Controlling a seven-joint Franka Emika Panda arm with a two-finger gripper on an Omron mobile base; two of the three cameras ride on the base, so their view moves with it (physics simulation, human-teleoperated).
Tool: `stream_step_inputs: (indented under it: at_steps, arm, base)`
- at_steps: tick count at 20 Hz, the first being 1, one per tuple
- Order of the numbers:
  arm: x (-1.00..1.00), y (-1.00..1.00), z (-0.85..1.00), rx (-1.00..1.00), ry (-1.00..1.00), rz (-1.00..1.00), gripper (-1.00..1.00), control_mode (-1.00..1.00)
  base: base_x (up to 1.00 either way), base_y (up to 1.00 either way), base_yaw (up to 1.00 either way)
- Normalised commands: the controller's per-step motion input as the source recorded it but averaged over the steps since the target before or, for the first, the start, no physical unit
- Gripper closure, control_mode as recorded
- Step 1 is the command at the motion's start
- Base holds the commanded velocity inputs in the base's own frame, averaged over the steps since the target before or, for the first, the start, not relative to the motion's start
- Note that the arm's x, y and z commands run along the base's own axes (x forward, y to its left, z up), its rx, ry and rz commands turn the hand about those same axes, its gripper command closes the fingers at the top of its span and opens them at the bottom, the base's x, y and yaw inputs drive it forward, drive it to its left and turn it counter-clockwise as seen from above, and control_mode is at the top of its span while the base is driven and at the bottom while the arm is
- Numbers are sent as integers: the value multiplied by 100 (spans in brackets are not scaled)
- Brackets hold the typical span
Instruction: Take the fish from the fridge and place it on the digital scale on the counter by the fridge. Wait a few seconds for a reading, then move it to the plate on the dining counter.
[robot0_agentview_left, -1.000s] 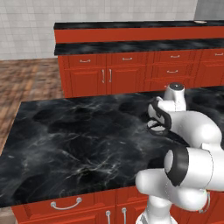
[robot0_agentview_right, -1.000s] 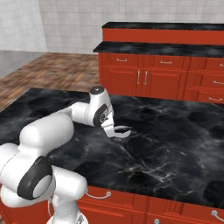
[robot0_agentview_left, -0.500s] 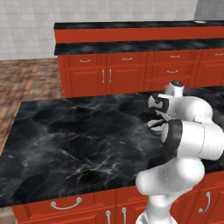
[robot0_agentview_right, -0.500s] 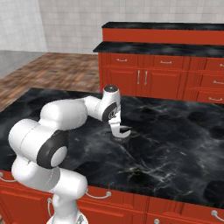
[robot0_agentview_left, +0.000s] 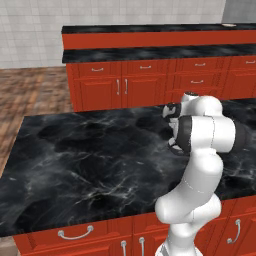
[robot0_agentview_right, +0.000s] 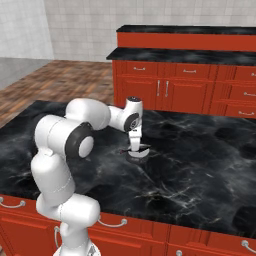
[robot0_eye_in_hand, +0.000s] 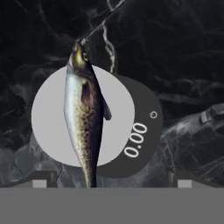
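Note:
In the hand view the small dark grey fish (robot0_eye_in_hand: 83, 118) lies lengthwise across the round pale platform of the digital scale (robot0_eye_in_hand: 120, 109), head far from me and tail toward my hand. The scale's dark body shows 0.00. My gripper (robot0_eye_in_hand: 112, 179) hovers straight above it, open, with the fingertips (robot0_eye_in_hand: 43, 179) spread wide on either side of the tail and not touching it. From the right base view the gripper (robot0_agentview_right: 136, 149) points down over the scale (robot0_agentview_right: 140, 154) on the black marble counter (robot0_agentview_right: 200, 170).
Red doors with curved silver handles (robot0_agentview_left: 75, 234) run along the counter's near front. Across a wood-floor aisle stands another red cabinet run (robot0_agentview_left: 150, 85) with a raised black top (robot0_agentview_left: 150, 30) over a plain red band. My own elbow (robot0_agentview_left: 205, 135) blocks the left base view of the hand.
The arm's elbow has swung from low at the side to upright over the counter edge, and the hand has turned in place over the same spot. The cameras have not moved.

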Motion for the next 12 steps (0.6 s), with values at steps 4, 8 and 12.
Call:
stream_step_inputs:
  at_steps: [4,8,12]
  arm:
    - [21,0,-40,0,1,0,-100,-100]
    - [6,0,-42,0,-4,0,-100,-100]
    - [8,0,-36,0,-6,0,-100,-100]
  base:
    - [0,0,0]
    - [0,0,0]
    - [0,0,0]
